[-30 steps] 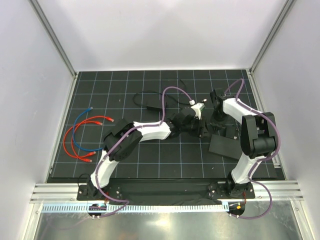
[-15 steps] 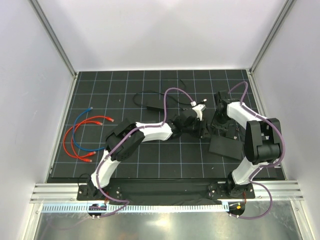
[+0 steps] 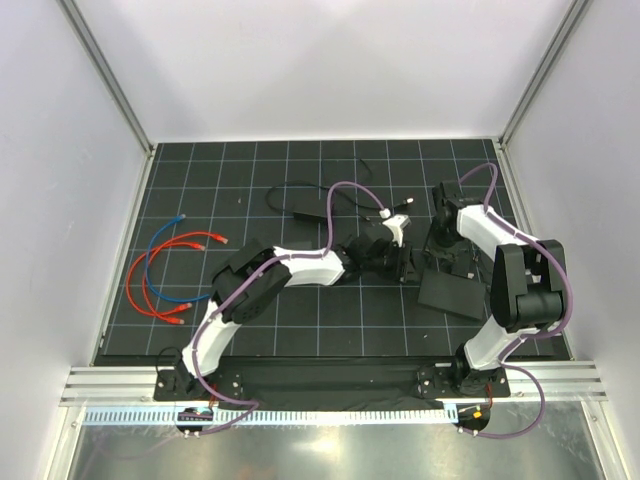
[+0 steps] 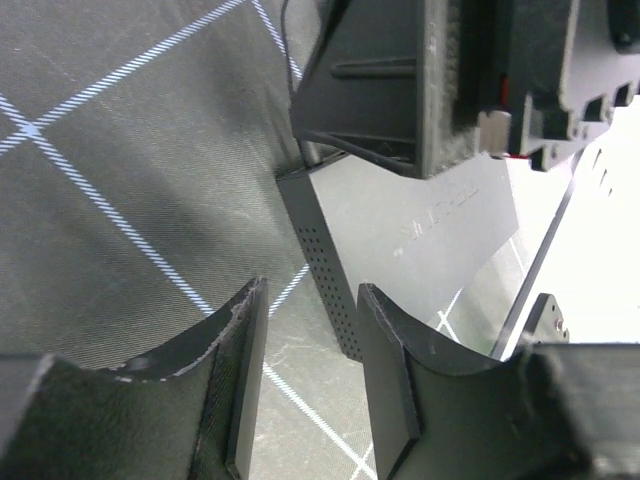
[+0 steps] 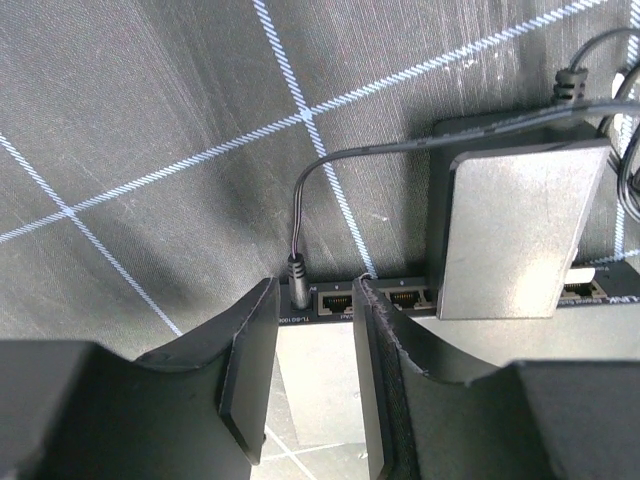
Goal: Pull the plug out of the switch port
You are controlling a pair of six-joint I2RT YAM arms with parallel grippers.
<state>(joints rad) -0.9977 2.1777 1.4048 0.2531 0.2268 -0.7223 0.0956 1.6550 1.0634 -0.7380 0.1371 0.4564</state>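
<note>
right gripper (image 5: 314,335) and left gripper (image 4: 310,335) both gaping; pinch the barrel plug (image 5: 297,271), not cord (image 5: 370,150); brace switch (image 4: 415,235); pull straight

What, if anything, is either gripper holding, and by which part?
Nothing is visibly held: the right gripper stands open just short of the plug in the switch, and the left gripper is open by its corner.

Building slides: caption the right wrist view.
Right gripper poised above the switch's port row, beside its plugged-in power cord.
</note>
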